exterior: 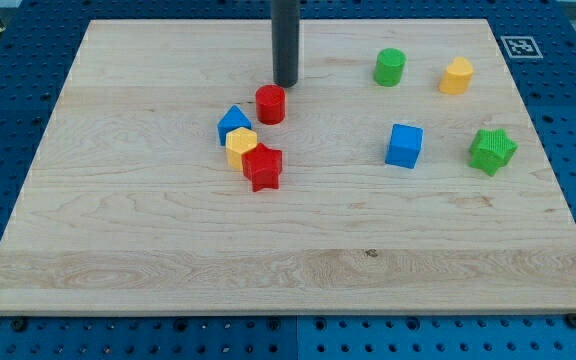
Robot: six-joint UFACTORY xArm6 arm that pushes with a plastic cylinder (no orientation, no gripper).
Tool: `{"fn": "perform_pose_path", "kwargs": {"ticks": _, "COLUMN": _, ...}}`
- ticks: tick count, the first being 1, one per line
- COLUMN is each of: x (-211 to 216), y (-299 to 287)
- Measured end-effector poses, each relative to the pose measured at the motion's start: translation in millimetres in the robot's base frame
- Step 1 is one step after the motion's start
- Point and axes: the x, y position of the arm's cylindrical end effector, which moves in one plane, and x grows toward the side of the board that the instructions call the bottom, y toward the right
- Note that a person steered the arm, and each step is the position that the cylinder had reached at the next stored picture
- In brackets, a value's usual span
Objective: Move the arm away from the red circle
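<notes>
My tip (285, 83) stands upper centre of the frame, just above-right of the red circle (270, 104), near but apart. It is a bare rod (no jaws, nothing held). Below-left of the circle, a blue block (233, 123), yellow block (240, 145) and red star (263, 167) cluster, touching. Wooden board (168, 250).

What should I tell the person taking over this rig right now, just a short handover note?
My tip sits just above and right of the red circle in the view, close beside it; contact cannot be judged.
The red circle stands near a cluster of blue block, yellow block and red star.
Done: nothing evident.
Left: slide the tip away from the red circle, probably toward the view's top or right.
</notes>
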Motion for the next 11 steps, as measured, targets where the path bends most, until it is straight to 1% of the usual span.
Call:
{"fn": "perform_pose_path", "kwargs": {"ticks": 2, "x": 48, "y": 10}}
{"fn": "perform_pose_path", "kwargs": {"ticks": 3, "x": 44, "y": 10}}
{"fn": "perform_pose_path", "kwargs": {"ticks": 4, "x": 45, "y": 41}}
{"fn": "perform_pose_path", "kwargs": {"ticks": 5, "x": 79, "y": 57}}
{"fn": "perform_pose_path", "kwargs": {"ticks": 7, "x": 81, "y": 34}}
{"fn": "perform_pose_path", "kwargs": {"ticks": 9, "x": 81, "y": 38}}
{"fn": "perform_pose_path", "kwargs": {"ticks": 11, "x": 75, "y": 168}}
